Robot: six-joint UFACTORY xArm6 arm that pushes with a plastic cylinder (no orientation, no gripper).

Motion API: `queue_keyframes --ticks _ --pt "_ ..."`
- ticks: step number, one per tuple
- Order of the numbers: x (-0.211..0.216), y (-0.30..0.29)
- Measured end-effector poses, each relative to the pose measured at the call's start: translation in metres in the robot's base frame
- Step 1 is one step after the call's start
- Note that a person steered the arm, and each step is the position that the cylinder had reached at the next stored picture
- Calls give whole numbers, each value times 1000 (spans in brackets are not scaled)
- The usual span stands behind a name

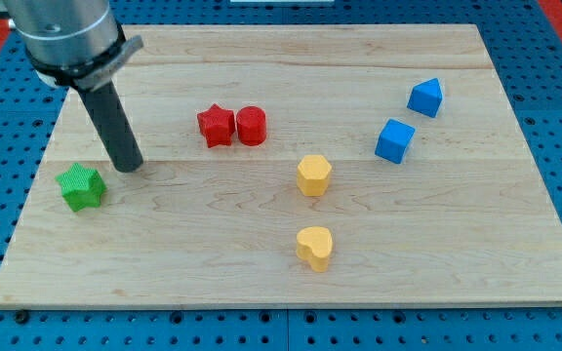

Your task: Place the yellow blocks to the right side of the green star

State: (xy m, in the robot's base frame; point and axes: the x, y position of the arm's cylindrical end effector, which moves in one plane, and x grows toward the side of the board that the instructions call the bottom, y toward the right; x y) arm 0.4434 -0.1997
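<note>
The green star (80, 186) lies near the board's left edge. Two yellow blocks lie right of the board's middle: a yellow hexagon-like block (313, 175) and, below it, a yellow heart-shaped block (314, 247). My tip (129, 167) rests on the board just up and to the right of the green star, a small gap apart from it. Both yellow blocks are far to the right of my tip.
A red star (217, 126) and a red cylinder (251, 126) touch side by side above the board's middle. Two blue blocks (394, 140) (425, 97) lie at the upper right. The wooden board (291, 283) sits on a blue pegboard.
</note>
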Motion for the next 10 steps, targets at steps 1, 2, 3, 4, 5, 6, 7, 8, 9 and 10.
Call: queue_keyframes --ticks 1,2,3,4,5,6,7,8,9,10 --pt "56 -36" --pt "43 53" --pt "59 185" --pt "87 290" --pt "148 286" --pt "145 159" --pt "127 222" --pt "93 268" --pt "61 231" --pt "99 133"
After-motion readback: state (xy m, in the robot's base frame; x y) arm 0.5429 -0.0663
